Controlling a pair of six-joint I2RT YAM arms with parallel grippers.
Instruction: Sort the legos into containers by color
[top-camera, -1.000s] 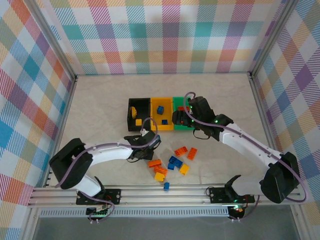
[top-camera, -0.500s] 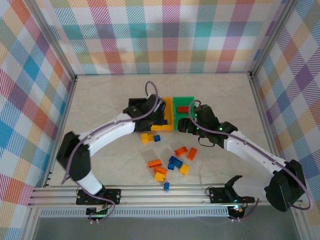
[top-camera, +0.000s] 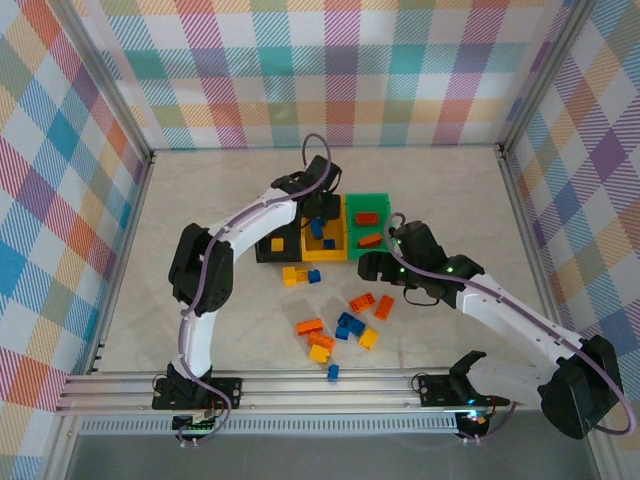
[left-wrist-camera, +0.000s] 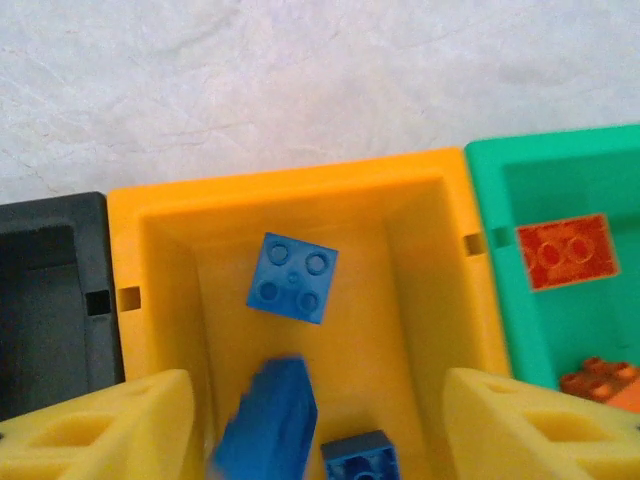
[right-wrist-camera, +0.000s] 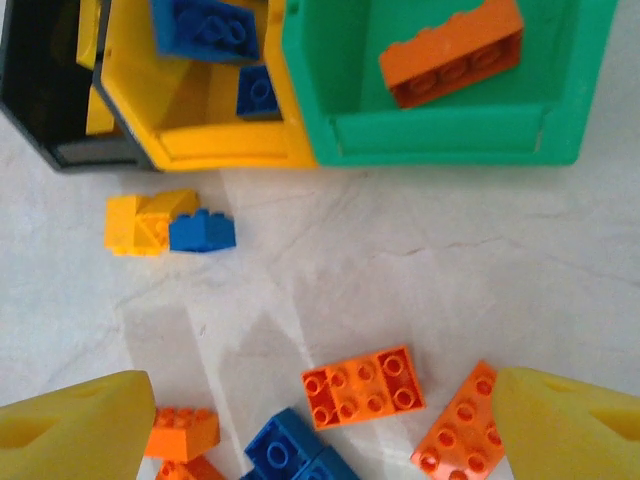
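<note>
Three joined bins stand mid-table: black (top-camera: 266, 252), yellow-orange (top-camera: 325, 255), green (top-camera: 368, 197). My left gripper (top-camera: 322, 212) hangs open over the yellow-orange bin (left-wrist-camera: 430, 175). A blurred blue brick (left-wrist-camera: 268, 425) is loose between its fingers. Two more blue bricks (left-wrist-camera: 292, 277) lie in that bin. The green bin (right-wrist-camera: 450, 135) holds orange bricks (right-wrist-camera: 452, 50). A yellow brick (top-camera: 277, 243) lies in the black bin. My right gripper (top-camera: 368, 265) is open above the loose legos (top-camera: 349, 325). An orange brick (right-wrist-camera: 360, 385) lies below the empty right gripper (right-wrist-camera: 320, 430).
A yellow brick (top-camera: 293, 275) and a blue brick (top-camera: 313, 276) lie just in front of the bins. Several orange, blue and yellow bricks are scattered nearer the front rail, with one blue brick (top-camera: 333, 372) close to it. Metal frame posts edge the table.
My left gripper went from the loose pile up over the yellow-orange bin and let a blue brick go. My right gripper drew back from the green bin toward the pile.
</note>
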